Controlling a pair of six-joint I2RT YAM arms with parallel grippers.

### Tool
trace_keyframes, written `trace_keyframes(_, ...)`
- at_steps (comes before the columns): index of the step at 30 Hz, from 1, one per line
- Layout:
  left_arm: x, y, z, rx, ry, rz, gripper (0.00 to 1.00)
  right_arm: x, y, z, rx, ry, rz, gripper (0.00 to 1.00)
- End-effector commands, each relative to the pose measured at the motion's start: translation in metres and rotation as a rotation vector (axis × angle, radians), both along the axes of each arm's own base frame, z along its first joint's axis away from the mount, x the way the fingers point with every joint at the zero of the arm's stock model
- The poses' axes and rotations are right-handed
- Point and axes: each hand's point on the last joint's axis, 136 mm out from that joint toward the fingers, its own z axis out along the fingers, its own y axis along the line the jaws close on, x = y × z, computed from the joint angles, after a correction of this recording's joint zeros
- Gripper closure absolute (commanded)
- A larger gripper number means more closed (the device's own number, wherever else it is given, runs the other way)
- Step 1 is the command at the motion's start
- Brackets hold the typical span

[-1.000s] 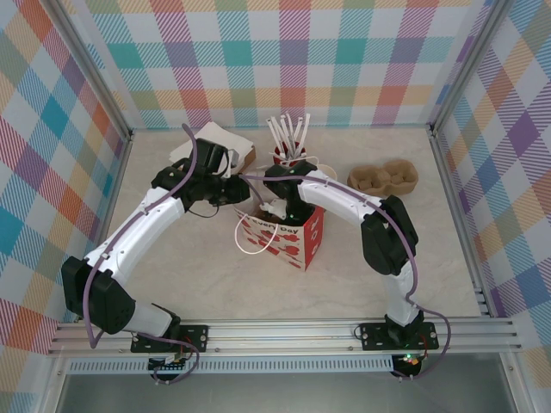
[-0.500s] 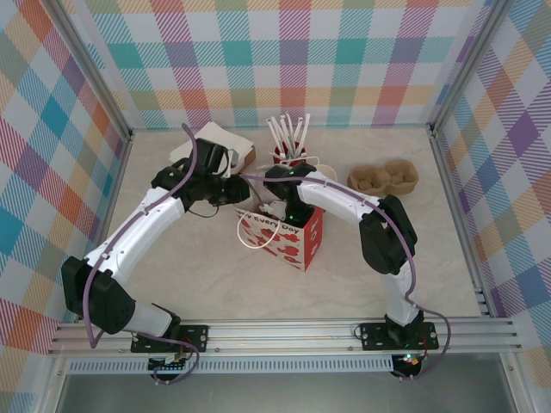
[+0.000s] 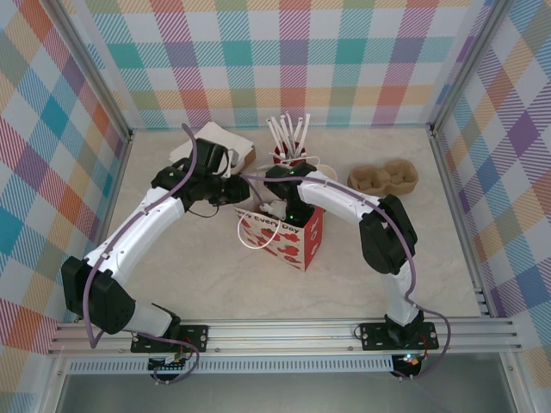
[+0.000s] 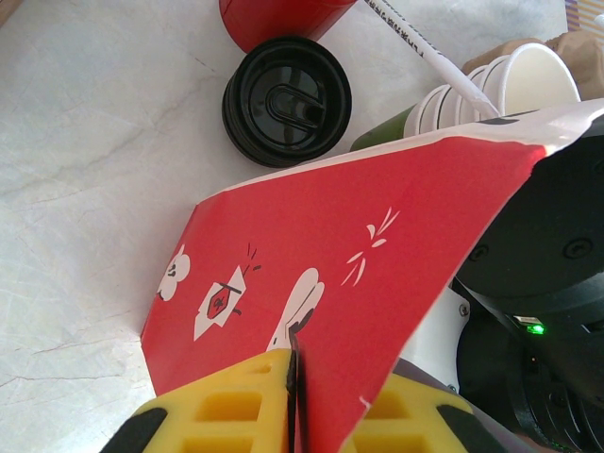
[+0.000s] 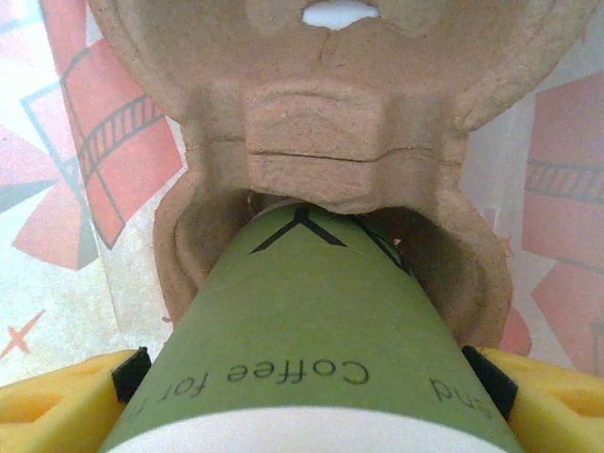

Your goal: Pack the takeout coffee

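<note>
Closest in, the right gripper has its yellow fingers clamped on either side of the green coffee cup, open only as wide as the cup's body. Just past the fingertips, the cup's far end pokes into a pocket of a brown pulp carrier that lies inside the red-and-white paper bag. Whether the cup has bottomed out in that pocket cannot be told. The left gripper is pinched almost flat on the bag's upper edge, with the red wall running away from its tips. Beyond that wall sit a black lid, a stack of spare cups to the right of it, and farthest off the red cup. The step in hand looks like seating the coffee in the carrier. The next move probably calls for a straight push along the cup's axis until it settles. The right fingers would then spread and back out without dragging the cup, while the left grip holds the bag mouth wide.
</note>
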Motion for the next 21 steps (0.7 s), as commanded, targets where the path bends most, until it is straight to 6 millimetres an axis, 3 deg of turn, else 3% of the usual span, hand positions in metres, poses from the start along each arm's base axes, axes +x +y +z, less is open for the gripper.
trace_keyframes(1, 0.004, -0.003, 0.009, -0.006, -0.025, -0.012, 0.87, -0.008, -0.014, -0.032, -0.089, 0.062, -0.003, 0.32)
trace_keyframes(21, 0.006, 0.003, 0.002, 0.027, -0.011, 0.019, 0.87, 0.006, -0.013, -0.016, -0.063, -0.044, -0.006, 0.33)
